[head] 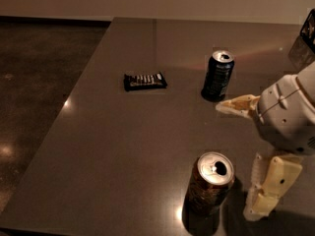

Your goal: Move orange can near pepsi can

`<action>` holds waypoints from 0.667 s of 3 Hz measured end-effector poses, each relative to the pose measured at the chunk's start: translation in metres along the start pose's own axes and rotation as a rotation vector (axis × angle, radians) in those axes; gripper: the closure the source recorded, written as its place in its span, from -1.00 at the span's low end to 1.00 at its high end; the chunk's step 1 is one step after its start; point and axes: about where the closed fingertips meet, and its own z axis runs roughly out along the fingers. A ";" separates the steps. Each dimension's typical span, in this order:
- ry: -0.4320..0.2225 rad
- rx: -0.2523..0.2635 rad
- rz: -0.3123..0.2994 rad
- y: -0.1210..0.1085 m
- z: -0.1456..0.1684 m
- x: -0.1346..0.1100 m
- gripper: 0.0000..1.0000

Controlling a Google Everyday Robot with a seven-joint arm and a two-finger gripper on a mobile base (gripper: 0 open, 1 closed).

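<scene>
The orange can [209, 185], mottled orange-brown with a silver open top, stands upright near the front edge of the dark table [123, 146]. The pepsi can [218, 75], dark navy blue, stands upright farther back, well apart from it. My gripper [235, 161] comes in from the right and is open. One cream finger [238, 105] points left between the two cans. The other finger [268, 193] hangs just right of the orange can. Neither finger touches a can.
A dark wrapped snack bar [144, 80] lies flat at the back left of the pepsi can. A dark object [307, 31] sits at the table's far right edge. The table's left edge drops to a dark floor [34, 82].
</scene>
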 end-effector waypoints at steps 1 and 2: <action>-0.026 -0.045 -0.026 0.013 0.018 -0.009 -1.00; -0.040 -0.075 -0.041 0.022 0.029 -0.016 -1.00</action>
